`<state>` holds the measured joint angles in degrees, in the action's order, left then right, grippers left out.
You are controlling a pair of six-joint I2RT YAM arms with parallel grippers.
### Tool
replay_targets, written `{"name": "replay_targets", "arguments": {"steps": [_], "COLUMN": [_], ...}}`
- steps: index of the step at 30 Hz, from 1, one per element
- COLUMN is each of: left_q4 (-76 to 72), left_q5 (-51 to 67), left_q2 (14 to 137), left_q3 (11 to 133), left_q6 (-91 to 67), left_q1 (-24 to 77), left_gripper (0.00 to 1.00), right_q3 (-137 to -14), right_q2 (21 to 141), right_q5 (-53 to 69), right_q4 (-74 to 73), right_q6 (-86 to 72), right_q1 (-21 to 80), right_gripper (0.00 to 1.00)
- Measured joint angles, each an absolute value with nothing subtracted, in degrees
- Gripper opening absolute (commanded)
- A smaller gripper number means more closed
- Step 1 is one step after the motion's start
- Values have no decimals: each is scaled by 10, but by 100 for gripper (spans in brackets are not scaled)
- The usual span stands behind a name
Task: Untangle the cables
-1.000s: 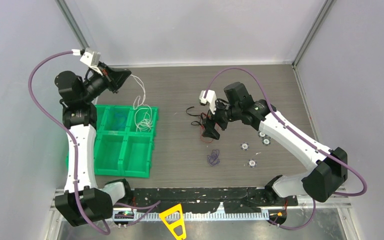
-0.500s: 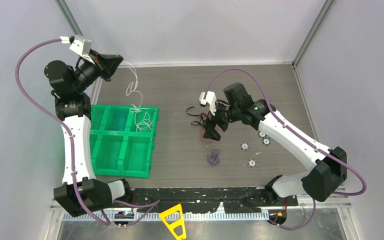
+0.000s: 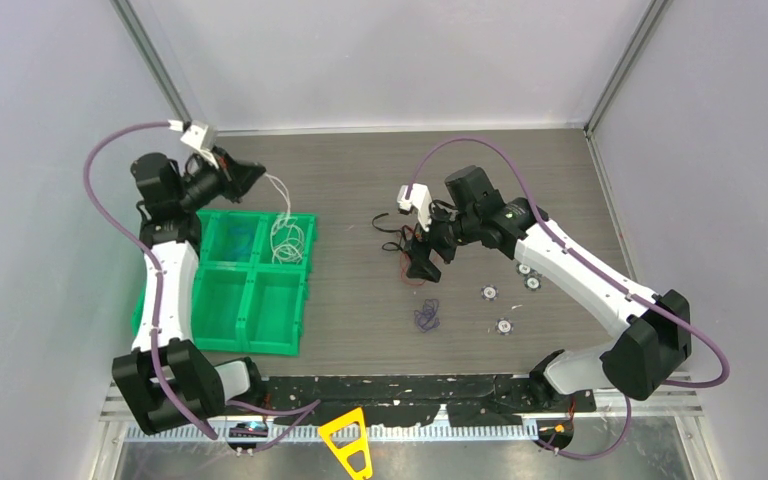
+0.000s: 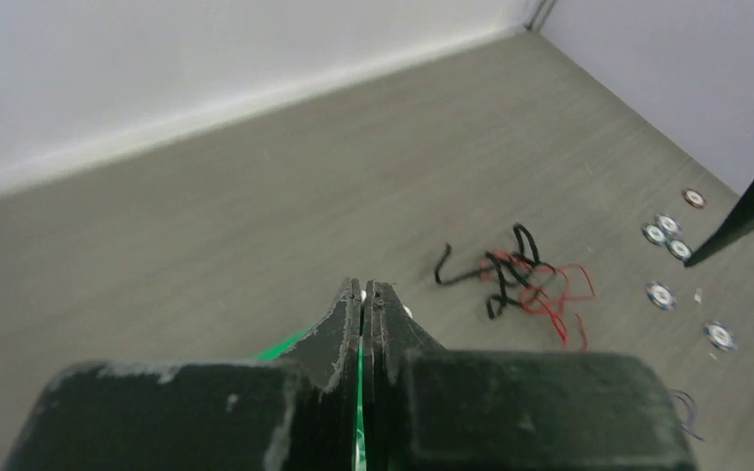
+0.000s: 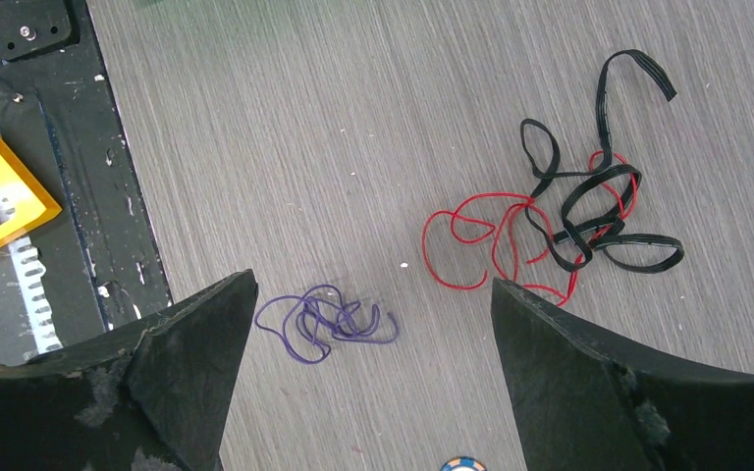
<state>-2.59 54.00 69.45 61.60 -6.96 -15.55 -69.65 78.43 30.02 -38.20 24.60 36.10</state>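
Note:
My left gripper (image 3: 258,173) is shut on the white cable (image 3: 284,236), which hangs from it into the far right compartment of the green bin (image 3: 250,340). In the left wrist view the jaws (image 4: 363,288) are pressed together with a white speck at the tips. The black cable (image 5: 597,201) and red cable (image 5: 486,240) lie tangled together on the table (image 3: 401,246). The purple cable (image 5: 326,321) lies alone nearer the front (image 3: 426,316). My right gripper (image 5: 373,287) is open and empty, hovering above the table between the purple cable and the red-black tangle (image 3: 422,264).
Several small round discs (image 3: 488,292) lie on the table right of the cables, also in the left wrist view (image 4: 660,294). A bluish wire lies in the bin's far left compartment (image 3: 241,238). A yellow tool (image 3: 348,440) sits on the black front rail.
My left gripper lifted the white cable up and back to the left, then came down forward close to the bin's far edge. The right arm has barely moved.

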Motion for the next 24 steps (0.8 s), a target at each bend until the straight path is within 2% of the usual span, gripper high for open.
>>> {"name": "replay_targets", "arguments": {"steps": [9,20,24], "left_q4": [9,106,136], "left_q5": [536,341,272], "left_q2": [674,723,735], "left_q3": [466,478,484], "left_q6": [-67,81,158], "left_q1": [-155,-146,-86], "left_gripper": [0,0,0], "right_q3": [-696,-691,-688], "right_q2": [784,784,784], "right_q5": [300,299,299], "right_q4": [-383,-383,-384], "right_q6": [246,247,247], "right_q1": [361,361,361], "right_gripper": [95,95,95]}}
